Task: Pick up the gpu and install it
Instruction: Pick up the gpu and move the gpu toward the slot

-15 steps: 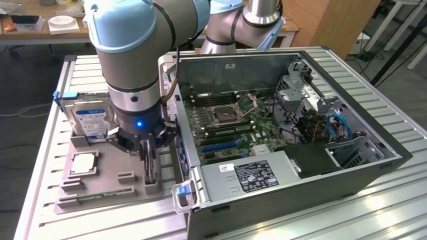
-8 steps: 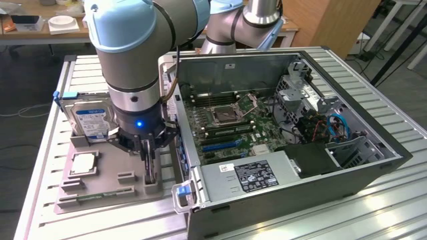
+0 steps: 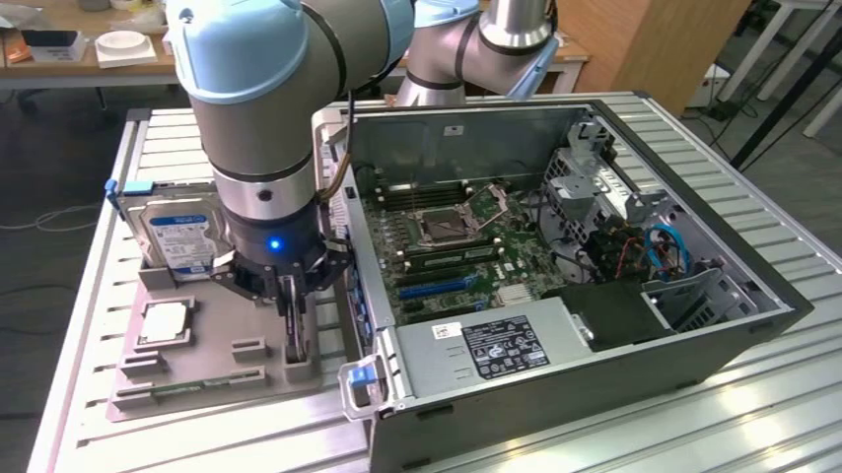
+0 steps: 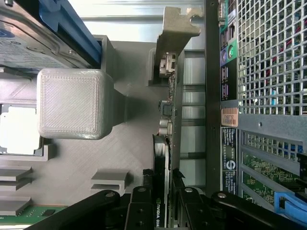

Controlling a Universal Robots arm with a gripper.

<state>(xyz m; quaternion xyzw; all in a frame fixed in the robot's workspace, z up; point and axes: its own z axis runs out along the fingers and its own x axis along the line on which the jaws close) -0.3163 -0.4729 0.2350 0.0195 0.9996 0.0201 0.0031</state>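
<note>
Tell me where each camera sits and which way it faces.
Exterior view: off the arm, high up, looking down on the table with the open computer case and grey parts holder; the arm stands in the foreground, its gripper low at the holder.
Wrist view: on the wrist, looking along the gripper at the gpu, which stands on edge in the holder beside the case's rear panel; the gripper's black links show.
Shared: gripper, holder, hard drive, case.

"NVIDIA" is seen printed on the gpu (image 4: 168,153), just beside the computer case (image 4: 213,96). The power supply label (image 3: 498,347) inside that case is not legible.
</note>
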